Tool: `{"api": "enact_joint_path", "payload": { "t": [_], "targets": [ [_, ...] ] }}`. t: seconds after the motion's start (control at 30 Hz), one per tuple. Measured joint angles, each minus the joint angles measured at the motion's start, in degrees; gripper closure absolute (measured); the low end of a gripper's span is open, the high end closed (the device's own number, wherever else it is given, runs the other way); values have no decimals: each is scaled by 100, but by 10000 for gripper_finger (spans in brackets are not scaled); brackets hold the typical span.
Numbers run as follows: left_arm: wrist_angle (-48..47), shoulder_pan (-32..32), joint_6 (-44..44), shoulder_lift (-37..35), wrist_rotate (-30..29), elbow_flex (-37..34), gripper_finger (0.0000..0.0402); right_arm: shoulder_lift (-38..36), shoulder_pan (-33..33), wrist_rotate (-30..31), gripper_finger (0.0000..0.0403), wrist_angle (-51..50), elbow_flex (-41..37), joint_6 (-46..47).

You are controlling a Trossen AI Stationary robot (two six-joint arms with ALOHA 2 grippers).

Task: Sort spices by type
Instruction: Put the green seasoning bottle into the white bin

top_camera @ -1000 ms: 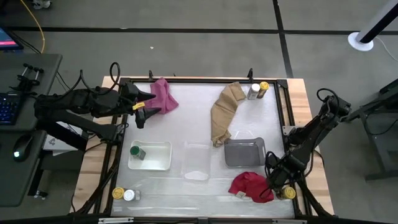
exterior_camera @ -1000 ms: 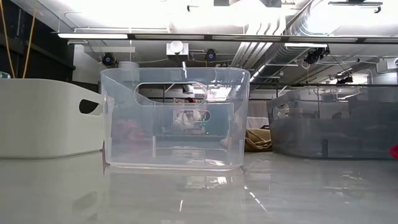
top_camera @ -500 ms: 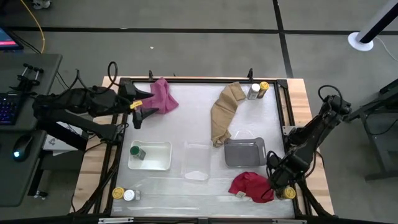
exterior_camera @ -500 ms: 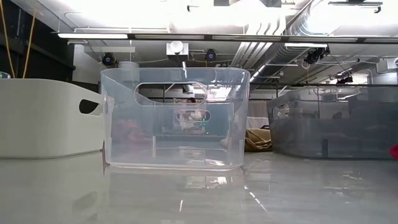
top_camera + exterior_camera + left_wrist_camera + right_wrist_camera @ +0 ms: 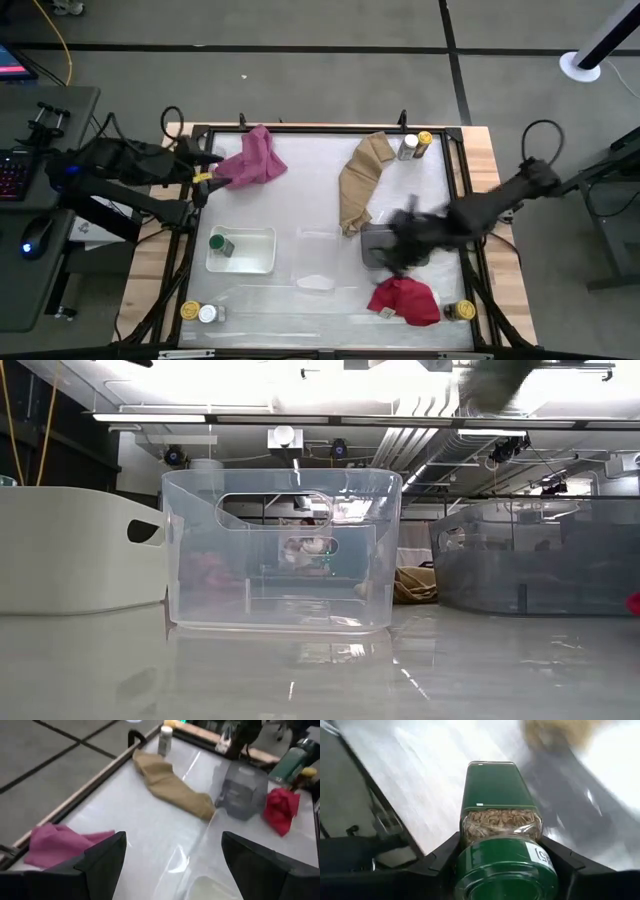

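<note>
my right gripper [image 5: 501, 865] is pinching a green jar [image 5: 501, 827], lengthwise between the fingers, mid-right of the high frame; the white tray [image 5: 242, 262] lies lower left. left gripper [image 5: 172, 855] spread, upper left.

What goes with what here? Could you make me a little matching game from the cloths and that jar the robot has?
Things:
1. pink cloth
2. tan cloth
3. red cloth
4. green-lidded jar

Places:
A. front edge, below the grey tray
B. gripped by the right gripper
C. far corner near the left gripper
D. middle of the table, draped lengthwise

Pairs: 1-C, 2-D, 3-A, 4-B
</note>
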Motion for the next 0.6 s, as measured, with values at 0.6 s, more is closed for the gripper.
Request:
{"api": "enact_joint_path", "payload": {
  "t": [0.6],
  "targets": [
    [-207, -265, 178, -211, 416, -238, 88, 4407, -2027, -1327, 213, 2783, 3467, -4745]
  ]
}}
